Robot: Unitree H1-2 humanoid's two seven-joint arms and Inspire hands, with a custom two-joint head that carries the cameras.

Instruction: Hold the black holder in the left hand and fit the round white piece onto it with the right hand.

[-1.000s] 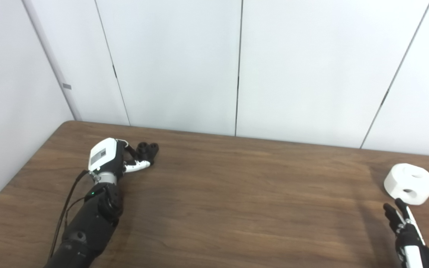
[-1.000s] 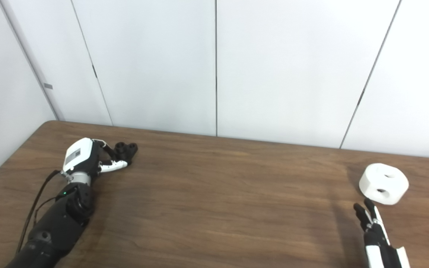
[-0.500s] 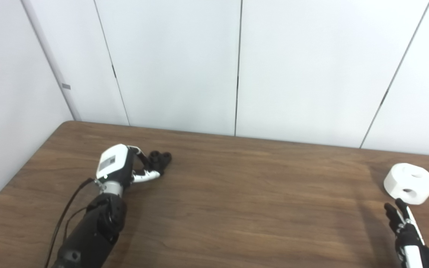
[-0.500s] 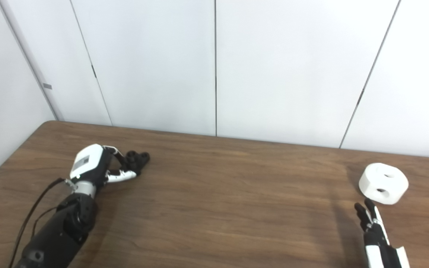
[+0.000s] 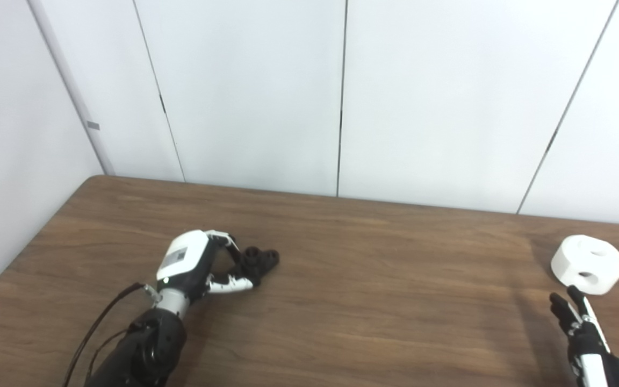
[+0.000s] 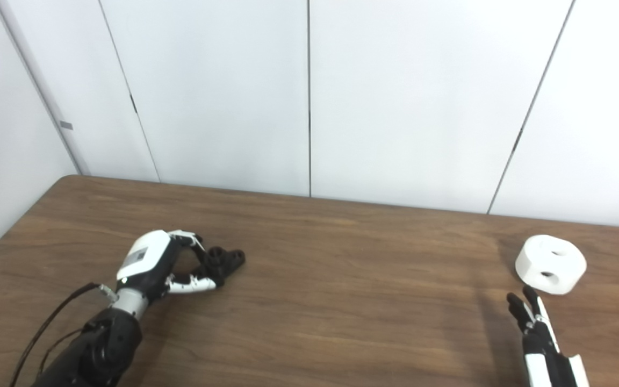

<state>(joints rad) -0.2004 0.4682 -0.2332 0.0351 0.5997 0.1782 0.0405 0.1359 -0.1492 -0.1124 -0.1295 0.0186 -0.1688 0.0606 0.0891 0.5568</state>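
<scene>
Pinching the black holder [image 5: 258, 262] low over the table [image 5: 374, 301], the left hand [image 5: 196, 263] is risking a slip, while the open-fingered right hand [image 5: 583, 336] is waiting near the round white piece [image 5: 588, 263] at the table's right.

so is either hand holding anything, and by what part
The left hand grips the black holder by its near end; the right hand holds nothing, just short of the round white piece.

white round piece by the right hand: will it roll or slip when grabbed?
The round white piece lies on a flat face on the table, so it probably won't roll. It looks like rigid, smooth plastic with holes, so likely light and somewhat slippery. The right hand is apart from it, fingers extended; a nudge would likely slide it.
</scene>
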